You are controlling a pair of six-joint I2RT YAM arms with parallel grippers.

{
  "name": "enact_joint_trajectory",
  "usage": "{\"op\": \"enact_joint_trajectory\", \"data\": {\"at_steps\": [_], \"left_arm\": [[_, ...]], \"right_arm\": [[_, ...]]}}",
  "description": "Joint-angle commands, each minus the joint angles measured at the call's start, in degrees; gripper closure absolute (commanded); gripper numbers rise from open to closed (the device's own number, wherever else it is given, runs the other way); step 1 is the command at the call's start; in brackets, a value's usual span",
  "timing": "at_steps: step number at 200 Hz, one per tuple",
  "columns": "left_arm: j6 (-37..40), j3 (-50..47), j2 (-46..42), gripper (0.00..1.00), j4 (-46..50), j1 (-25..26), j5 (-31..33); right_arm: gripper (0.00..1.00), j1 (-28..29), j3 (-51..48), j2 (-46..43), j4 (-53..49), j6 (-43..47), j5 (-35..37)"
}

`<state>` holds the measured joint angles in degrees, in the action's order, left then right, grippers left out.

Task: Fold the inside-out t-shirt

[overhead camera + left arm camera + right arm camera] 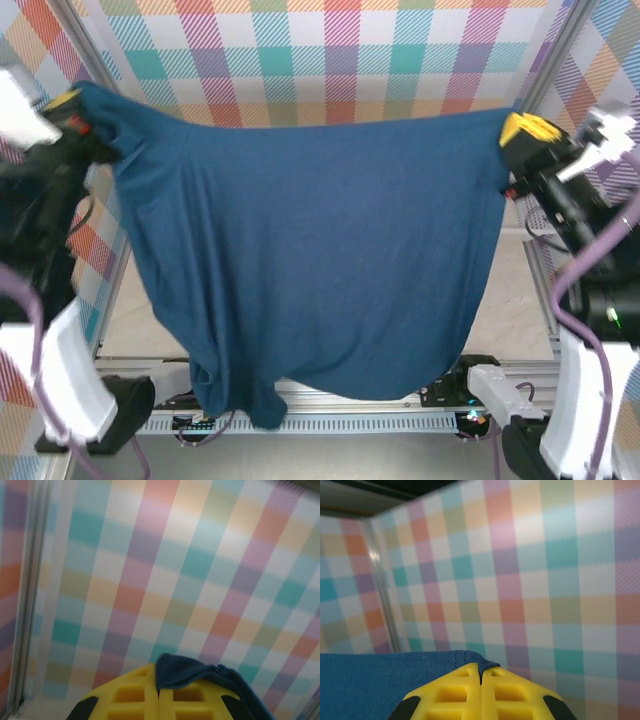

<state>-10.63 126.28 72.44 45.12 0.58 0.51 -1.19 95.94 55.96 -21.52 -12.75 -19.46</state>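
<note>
The inside-out t-shirt (310, 250), dark navy blue, hangs spread in the air between both arms, its lower edge drooping to the near frame rail. My left gripper (72, 104) is shut on its upper left corner, and in the left wrist view a fold of the t-shirt (195, 672) bulges from the closed yellow fingers (135, 697). At the upper right corner my right gripper (524, 130) is shut on the hem; in the right wrist view the t-shirt (380, 680) stretches left from the closed yellow fingers (510, 692). No label shows.
A checkered pastel backdrop (330, 50) walls the back and sides. An aluminium frame rail (380, 415) runs along the near edge under the shirt's hem. A strip of pale table (520, 310) shows to the right of the cloth.
</note>
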Motion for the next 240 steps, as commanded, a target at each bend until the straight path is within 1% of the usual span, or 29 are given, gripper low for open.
{"op": "enact_joint_trajectory", "data": {"at_steps": [1,13,25,32,36,45,53,59,71,80,88,96,107,113,120,130,142,146,153,168,179,189,202,211,228,240], "left_arm": [[-0.44,-7.02,10.63,1.0,-7.12,-1.01,0.48],[-0.99,-8.6,17.16,1.0,-10.1,-0.78,-0.13],[-1.65,-8.13,24.85,1.0,-12.39,-0.71,-0.41],[-1.76,-6.31,30.1,1.0,-12.76,-0.67,-0.51],[-1.75,-4.54,33.21,0.97,-12.43,-0.67,-0.43],[-1.97,1.06,41.07,0.93,-10.48,-0.67,0.49],[-2.36,7.29,48.29,0.86,-7.77,-0.74,1.19],[-2.74,14.57,54.03,0.76,-4.27,-0.75,2.06],[-3.14,30.44,65.06,0.65,3.97,-0.93,1.32],[-3.69,41.36,71.08,0.56,9.19,-0.93,1.31],[-4.44,46.36,73.56,0.5,12.33,-1.0,1.1],[-5.29,45.91,73.23,0.45,13.74,-0.94,0.67],[-7.42,40.35,70.02,0.41,15.25,-0.86,-0.14],[-8.42,35.57,67.12,0.41,14.96,-0.64,-0.94],[-9.12,27.06,62.55,0.4,13.01,-0.23,-2.48],[-10.05,9.23,53.51,0.4,4.74,1.01,-4.68],[-12.69,-11.6,41.77,0.4,-6.82,2.86,-6.4],[-13.92,-17.8,38.2,0.4,-10.02,3.4,-7.11],[-15.97,-27.63,32.1,0.4,-15.15,4.3,-8.34],[-19.68,-45.07,21.54,0.39,-22.65,6.28,-10.27],[-20.54,-54.01,15.61,0.39,-23.29,7.84,-10.41],[-19.42,-60.91,11.48,0.39,-23.42,9.81,-10.19],[-18.96,-68.07,8.53,0.38,-22.3,12.04,-9.15],[-19.26,-72.56,7.7,0.38,-23.78,12.98,-9.42],[-20.73,-77.84,8.12,0.38,-27.44,13.31,-10.64],[-20.27,-78.96,8.33,0.38,-27.99,13.39,-10.36]], "right_arm": [[1.0,-0.16,-6.37,10.8,7.42,1.09,5.0],[1.0,0.64,-8.51,17.42,12.2,1.57,6.3],[1.0,2.09,-8.78,25.32,16.38,2.74,8.54],[1.0,3.12,-7.13,31.0,17.37,3.74,9.52],[0.99,3.65,-5.62,34.47,17.46,4.33,10.3],[0.93,4.85,-0.85,42.57,16.27,5.45,12.38],[0.84,5.68,5.39,50.04,12.75,6.14,13.73],[0.77,6.12,10.35,55.37,9.6,6.08,14.57],[0.69,6.83,19.4,62.88,2.46,6.42,14.62],[0.65,7.45,23.01,65.46,-1.26,7.03,15.32],[0.62,7.97,24.63,66.17,-4.22,7.71,15.07],[0.61,8.72,24.97,65.81,-7.86,7.86,14.65],[0.59,10.45,21.98,63.31,-11.41,8.1,15.62],[0.59,11.72,17.68,60.95,-11.86,8.01,16.64],[0.58,13.49,11.42,57.29,-11.22,7.75,17.7],[0.55,15.74,1.89,51.97,-10.69,6.05,18.75],[0.54,17.7,-9.79,45.24,-10.32,2.66,17.56],[0.5,18.29,-13.73,43.0,-9.98,1.47,17.18],[0.46,19.63,-19.97,39.39,-10.0,-0.19,17.2],[0.44,23.15,-30.43,33.44,-11.97,-3.24,19.66],[0.41,25.13,-36.26,30.23,-12.82,-5.81,20.37],[0.38,26.63,-40.89,28.62,-12.08,-7.89,19.8],[0.38,27.84,-44.56,28.43,-11.25,-9.78,20.78],[0.38,28.0,-46.04,28.9,-10.06,-10.28,20.77],[0.42,27.93,-46.98,30.25,-6.83,-10.49,21.84],[0.48,27.91,-46.17,31.82,-6.31,-10.04,21.72]]}}
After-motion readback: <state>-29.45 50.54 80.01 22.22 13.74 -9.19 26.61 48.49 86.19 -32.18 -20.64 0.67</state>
